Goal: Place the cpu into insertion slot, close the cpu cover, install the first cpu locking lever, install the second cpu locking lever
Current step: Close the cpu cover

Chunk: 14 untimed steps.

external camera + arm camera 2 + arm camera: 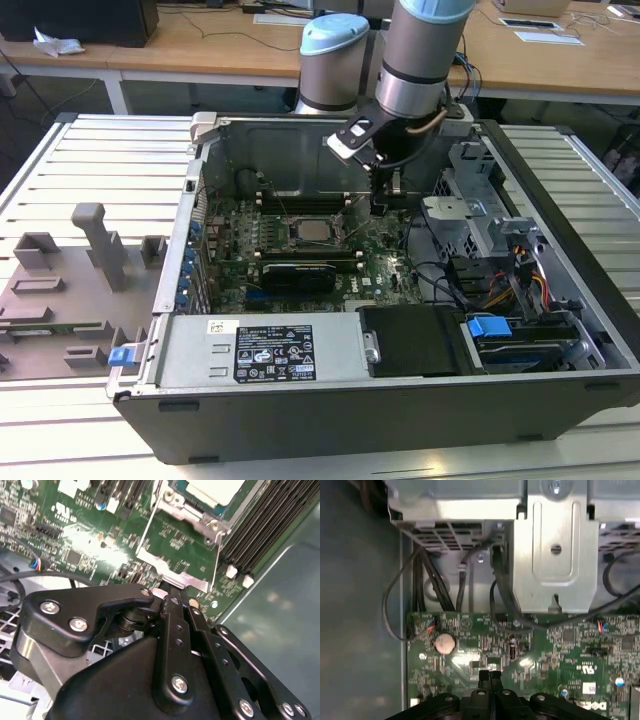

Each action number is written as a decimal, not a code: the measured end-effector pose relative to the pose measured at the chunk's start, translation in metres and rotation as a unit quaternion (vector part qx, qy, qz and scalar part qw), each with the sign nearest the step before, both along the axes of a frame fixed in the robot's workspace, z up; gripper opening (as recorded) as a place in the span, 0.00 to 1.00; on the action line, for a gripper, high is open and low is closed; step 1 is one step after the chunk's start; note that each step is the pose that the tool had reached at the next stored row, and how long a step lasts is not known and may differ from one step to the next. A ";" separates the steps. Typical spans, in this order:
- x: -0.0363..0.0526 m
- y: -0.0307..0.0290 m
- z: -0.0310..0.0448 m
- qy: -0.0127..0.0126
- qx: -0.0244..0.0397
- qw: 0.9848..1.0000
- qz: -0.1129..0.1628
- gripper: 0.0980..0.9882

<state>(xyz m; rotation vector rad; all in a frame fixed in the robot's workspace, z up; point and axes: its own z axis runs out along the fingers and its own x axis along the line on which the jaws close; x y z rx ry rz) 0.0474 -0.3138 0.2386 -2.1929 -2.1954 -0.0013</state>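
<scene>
Gripper (pixel 490 675) pressed together.
One cpu (pixel 215 489) in one slot (pixel 186 511) ahead of me; one cover (pixel 172 576) edge at my tips.

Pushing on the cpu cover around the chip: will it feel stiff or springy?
Likely a little springy: the cpu cover looks like thin sheet metal. Its shiny surface could let the gripper slide. It is probably light, being so thin.

Single arm (pixel 420 60) angled down, gripper (pixel 380 204) pointing down, fingers (pixel 484 677) pressed together
</scene>
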 end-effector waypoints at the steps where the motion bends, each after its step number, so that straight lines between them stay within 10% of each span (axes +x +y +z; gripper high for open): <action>1: -0.0014 0.0000 0.0004 -0.001 0.000 1.000 0.000 0.01; 14: -0.0048 0.0001 0.0140 -0.003 0.000 1.000 0.000 0.01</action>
